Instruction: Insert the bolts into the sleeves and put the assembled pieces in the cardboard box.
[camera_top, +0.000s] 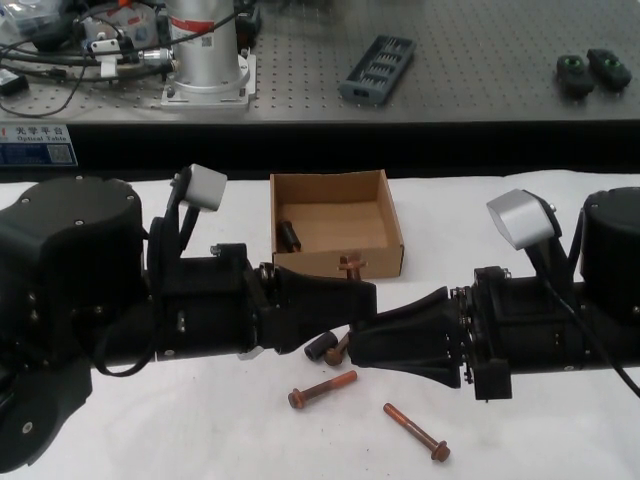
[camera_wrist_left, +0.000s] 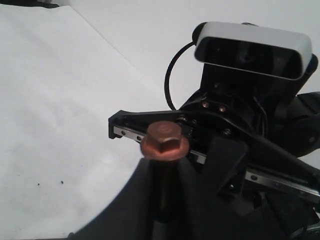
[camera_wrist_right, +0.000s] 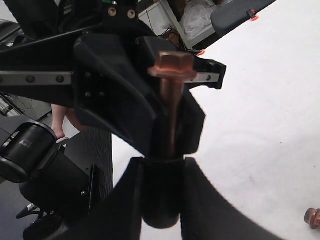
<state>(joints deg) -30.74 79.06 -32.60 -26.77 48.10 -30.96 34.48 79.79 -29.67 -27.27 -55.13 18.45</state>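
Setting: white-covered bench (camera_top: 560, 440); behind it is a perforated table with a metal post (camera_top: 205, 50), a dark rack (camera_top: 378, 68) and two small dark parts (camera_top: 592, 72).
Box: the open box (camera_top: 300, 263) stands mid-bench, just behind where the two arms meet.
Done: one dark piece (camera_top: 288, 236) lies in the box near its left wall. It is too small to tell whether a bolt sits in it.
In hand: the bolt (camera_wrist_right: 172, 67) stands upright, head up, its shank entering the sleeve (camera_wrist_right: 160, 195) below. Much of the shank is bare, so insertion looks only part way.
Left fingers: the left fingers (camera_wrist_left: 125, 215) are closed on the bolt's shank just under the head.
Right fingers: the right fingers (camera_wrist_right: 122, 200) are closed round the sleeve.
Left to do: seat this bolt and put the piece in the box. After that come a loose bolt (camera_top: 322, 388) and a second loose bolt (camera_top: 415, 432) on the cloth. A spare sleeve (camera_top: 318, 350) also lies there with a bolt head (camera_top: 338, 350) touching it; I cannot tell if they are joined.
In the way: the arms are nose to nose, leaving little room. The spare sleeve lies right beneath the fingers, and the box's front wall is close behind the held bolt, so a push could likely knock either.
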